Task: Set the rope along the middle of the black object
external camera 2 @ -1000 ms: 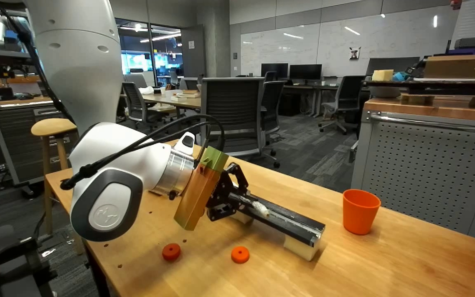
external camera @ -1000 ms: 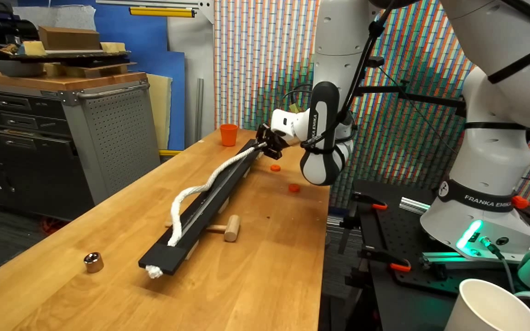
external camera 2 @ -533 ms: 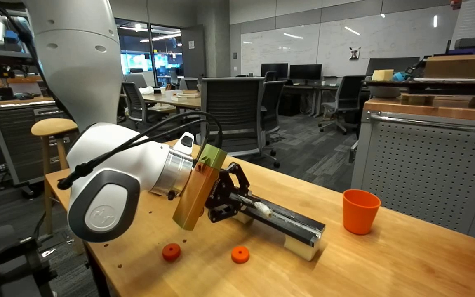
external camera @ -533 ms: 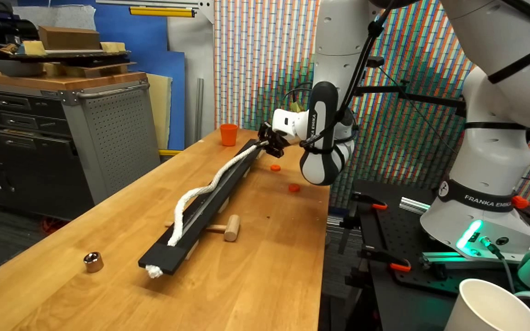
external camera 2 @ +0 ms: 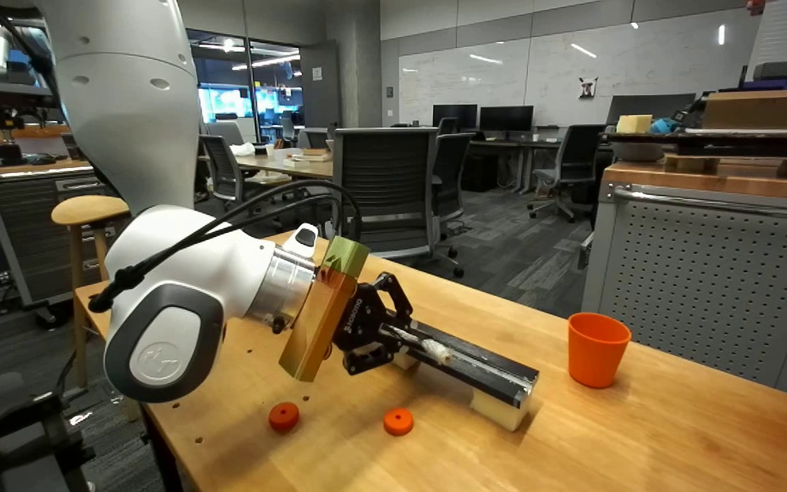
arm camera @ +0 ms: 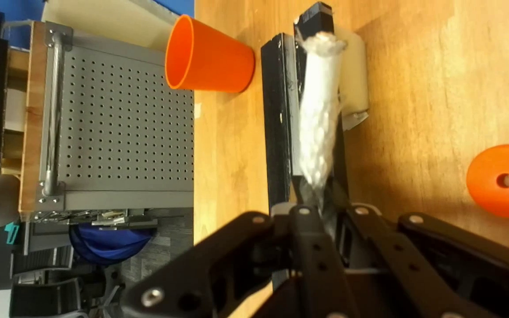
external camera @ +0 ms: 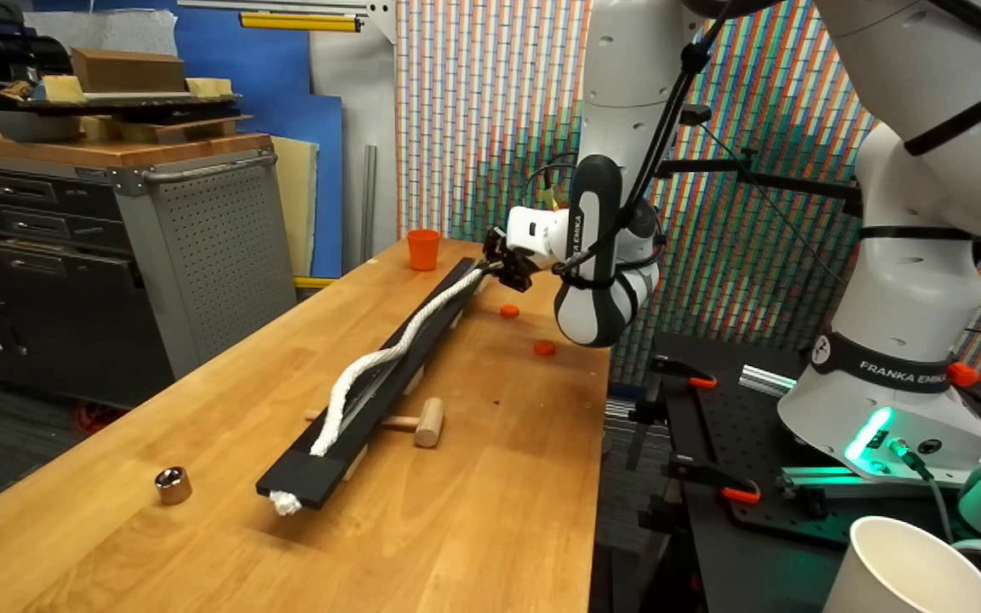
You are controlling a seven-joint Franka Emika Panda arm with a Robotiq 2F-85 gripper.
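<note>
Pinching the rope [arm camera: 320, 110] near its tip with the hand [arm camera: 324, 205]; pull ahead to straighten the bend behind, then lower centrally onto the black object [arm camera: 276, 115] beneath.

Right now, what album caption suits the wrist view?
Gripper holding a white rope near its end, over the black bar.

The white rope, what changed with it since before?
In an exterior view, the middle of the rope shifted right, more in line with the black bar, its wiggle gentler. The fingers edged right too, still gripping it. The wooden mallet and orange cup stayed put.
</note>
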